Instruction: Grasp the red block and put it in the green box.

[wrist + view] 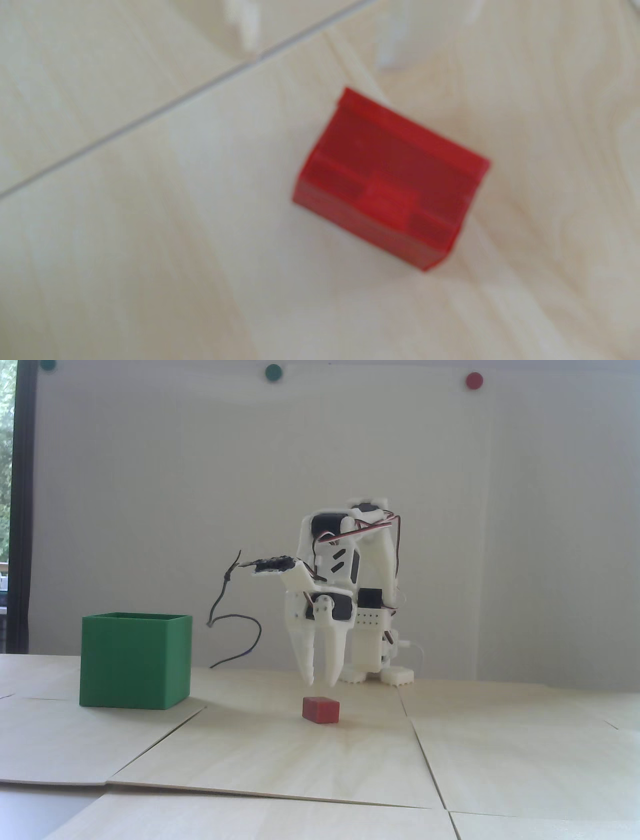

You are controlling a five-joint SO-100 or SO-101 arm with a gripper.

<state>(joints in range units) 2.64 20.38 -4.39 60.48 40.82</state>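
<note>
The red block point(320, 708) lies on the pale wooden table, a little in front of the arm's base. My white gripper point(321, 684) points straight down just above it, with nothing between its fingers. In the wrist view the block point(388, 180) is blurred and fills the middle right. Two white fingertips point(247, 31) show at the top edge, apart from each other, so the gripper point(318, 55) is open and clear of the block. The green box point(135, 665) stands open-topped on the table, well to the left of the block in the fixed view.
The arm's base point(380, 672) stands behind the block by a white wall. A black cable point(235, 620) loops from the wrist camera down to the table between box and arm. Seams point(425, 755) run between the wooden panels. A dark window frame point(22, 510) is at far left.
</note>
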